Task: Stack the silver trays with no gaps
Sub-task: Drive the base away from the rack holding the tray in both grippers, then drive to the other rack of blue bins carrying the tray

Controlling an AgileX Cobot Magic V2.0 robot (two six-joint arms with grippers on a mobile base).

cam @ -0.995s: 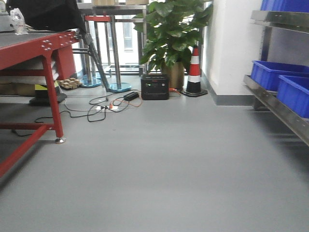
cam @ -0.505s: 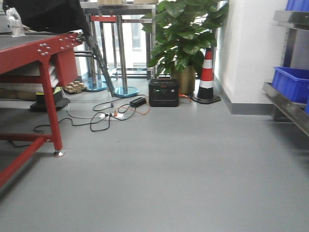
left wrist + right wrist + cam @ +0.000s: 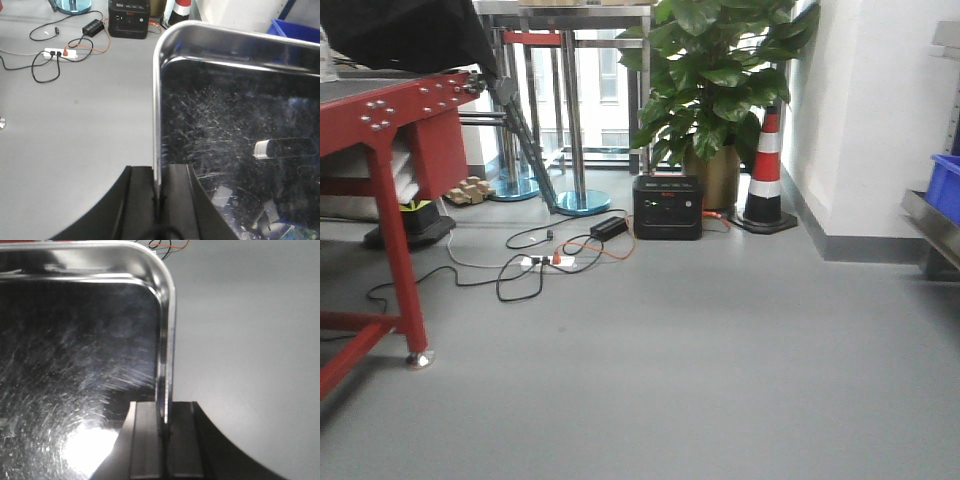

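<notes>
Shiny shallow stainless-steel tray (image 3: 235,130) held over floor (image 3: 75,125), near side of black boxy power station (image 3: 129,19). Left gripper (image 3: 160,185) clamps left rim; right gripper (image 3: 165,415) pinches opposite rim. Best: keep both ends level, no twisting.

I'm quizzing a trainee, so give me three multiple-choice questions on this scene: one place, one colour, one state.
1. Where is the cone? A on a chair; B right of the plant pot; C in a box.
2. What colour is the table frame? A red; B green; C white.
3. What are the left fingers doing? A hanging open; B holding a cup; C shut on the tray rim.
Answers: B, it stands just right of the pot; A, its legs and rail are red; C, the rim sits clamped between them.
</notes>
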